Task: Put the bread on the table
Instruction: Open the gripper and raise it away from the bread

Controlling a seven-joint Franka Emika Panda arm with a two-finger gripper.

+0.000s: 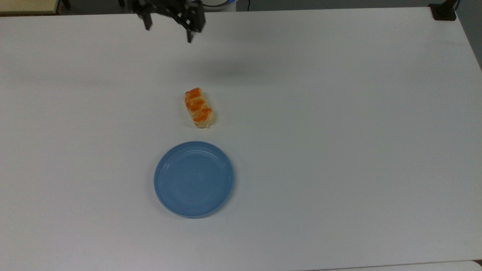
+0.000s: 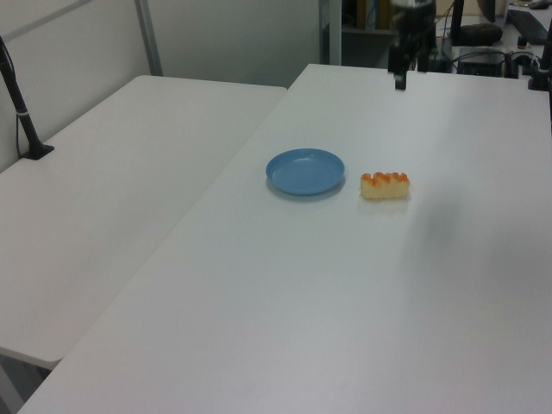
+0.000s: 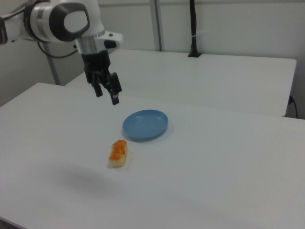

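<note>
- Blue plate (image 1: 194, 179) lying flat and upright, holding nothing.
- Second white surface (image 2: 129, 164) standing beside the main one in the left view, a narrow gap running between them.
- Black post (image 2: 19, 99) rising from a foot near that second surface's far left edge in the left view.
- Black block (image 1: 443, 11) sitting at the top view's upper right corner.

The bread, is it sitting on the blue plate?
No, the bread lies on the bare white table, apart from the blue plate, which has nothing on it.
</note>
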